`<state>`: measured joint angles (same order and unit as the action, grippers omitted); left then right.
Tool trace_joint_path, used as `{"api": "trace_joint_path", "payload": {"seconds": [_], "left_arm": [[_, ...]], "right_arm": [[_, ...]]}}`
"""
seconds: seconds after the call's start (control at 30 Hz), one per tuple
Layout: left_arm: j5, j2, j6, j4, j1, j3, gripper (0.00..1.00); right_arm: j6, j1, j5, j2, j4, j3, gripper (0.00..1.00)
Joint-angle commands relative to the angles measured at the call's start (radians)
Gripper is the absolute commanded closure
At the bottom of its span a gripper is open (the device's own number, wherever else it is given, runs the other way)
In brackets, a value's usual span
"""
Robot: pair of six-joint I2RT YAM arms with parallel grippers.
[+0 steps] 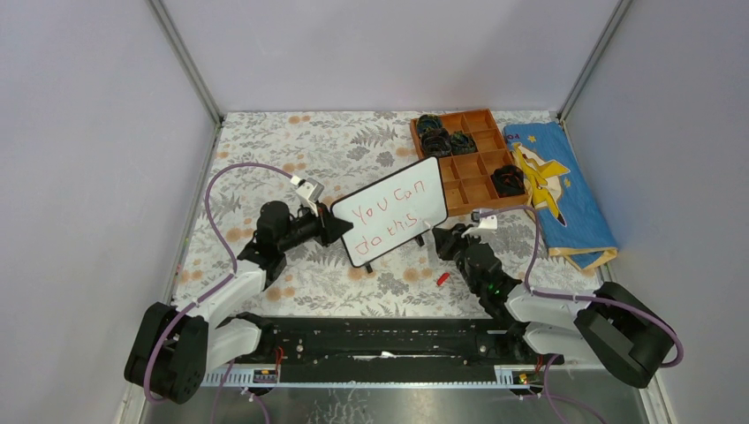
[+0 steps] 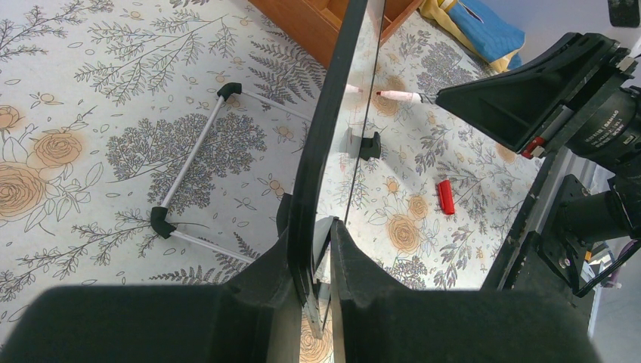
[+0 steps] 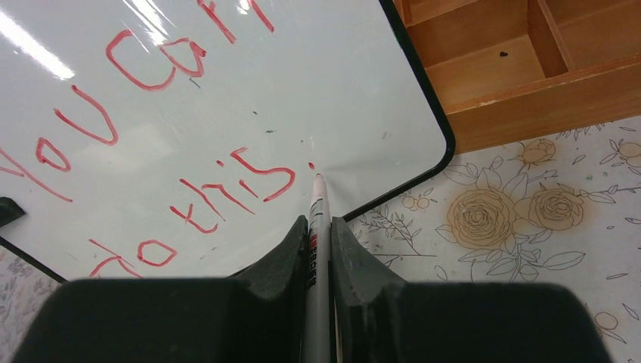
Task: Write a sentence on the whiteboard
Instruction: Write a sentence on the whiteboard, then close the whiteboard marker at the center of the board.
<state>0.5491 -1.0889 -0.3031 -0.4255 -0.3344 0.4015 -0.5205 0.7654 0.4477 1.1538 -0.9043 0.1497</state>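
Note:
The whiteboard (image 1: 393, 209) stands tilted at the table's middle, with the red sentence (image 1: 389, 212) "You can do this." in two lines. My left gripper (image 1: 340, 228) is shut on the board's left edge; the left wrist view shows the board edge-on (image 2: 332, 113) between my fingers (image 2: 321, 257). My right gripper (image 1: 446, 238) is shut on a white marker (image 3: 317, 242). Its red tip sits just below a red dot after "this" (image 3: 234, 181), at the board's lower right (image 3: 363, 98). I cannot tell if the tip touches.
A brown compartment tray (image 1: 472, 163) with dark objects stands behind the board, also in the right wrist view (image 3: 521, 76). A blue cloth bag (image 1: 556, 190) lies to its right. A red marker cap (image 1: 442, 278) lies on the floral tablecloth, also in the left wrist view (image 2: 446, 197).

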Motion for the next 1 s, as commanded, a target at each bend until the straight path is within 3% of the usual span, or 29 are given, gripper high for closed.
{"api": "trace_joint_path", "payload": {"seconds": [0.0,0.3,0.57,0.97], "left_arm": [[-0.149,-0.020,0.094,0.103,0.008,-0.013,0.88],[-0.153,-0.020,0.094,0.106,0.008,-0.012,0.75],[-0.167,-0.004,0.091,0.106,0.008,-0.018,0.55],[-0.184,0.028,0.104,0.123,0.005,-0.019,0.37]], "right_arm": [[0.005,-0.008,-0.022,-0.058,-0.005,0.020,1.00],[0.013,-0.007,-0.048,-0.311,0.242,-0.010,1.00],[0.026,-0.007,-0.085,-0.510,0.434,0.013,1.00],[0.043,-0.008,-0.088,-0.591,0.538,0.047,1.00]]}}
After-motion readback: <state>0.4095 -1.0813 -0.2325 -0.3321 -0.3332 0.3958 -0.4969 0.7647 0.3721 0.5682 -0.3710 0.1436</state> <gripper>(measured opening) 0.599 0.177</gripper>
